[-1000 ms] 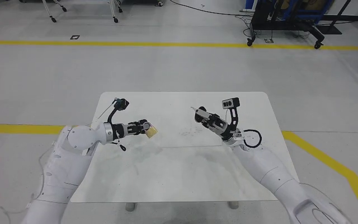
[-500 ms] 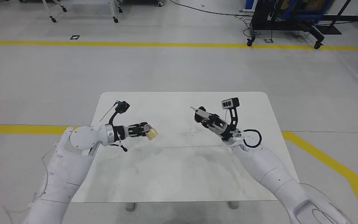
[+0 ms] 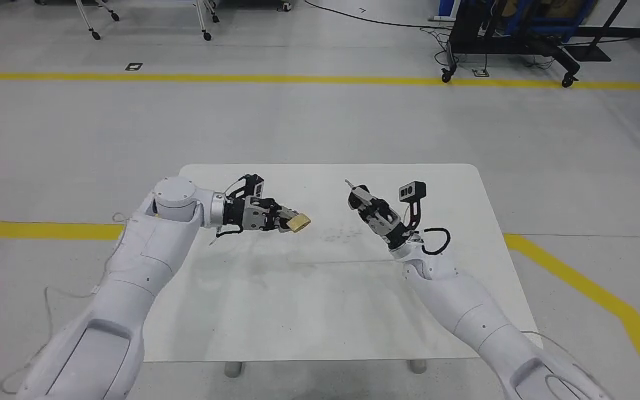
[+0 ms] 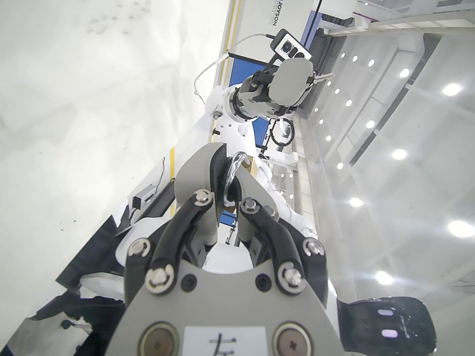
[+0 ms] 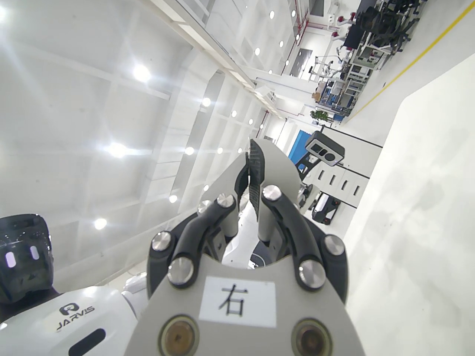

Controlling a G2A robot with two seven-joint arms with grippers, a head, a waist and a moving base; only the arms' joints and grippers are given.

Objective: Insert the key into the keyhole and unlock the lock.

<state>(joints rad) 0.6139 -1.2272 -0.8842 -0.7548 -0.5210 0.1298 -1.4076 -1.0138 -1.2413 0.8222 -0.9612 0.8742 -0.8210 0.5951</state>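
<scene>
A brass padlock (image 3: 298, 221) hangs above the middle of the white table (image 3: 330, 310), held by its steel shackle (image 4: 235, 167) in my left gripper (image 3: 276, 217) (image 4: 233, 164), which is shut on it. My right gripper (image 3: 361, 203) (image 5: 252, 155) stands a short way to the right of the lock, above the table and shut on a small silver key (image 3: 349, 187) (image 4: 325, 76). The key's blade sticks out past the fingers. A gap separates key and lock. In the right wrist view the key is hidden behind the fingers.
Faint smudges mark the tabletop (image 3: 335, 237) below the two grippers. Grey floor with yellow lines (image 3: 300, 78) surrounds the table, and a dark cart (image 3: 520, 40) stands far behind at the right.
My left arm has swung the padlock rightward, toward the table's middle and closer to the key. The right gripper has shifted only slightly, still holding the key.
</scene>
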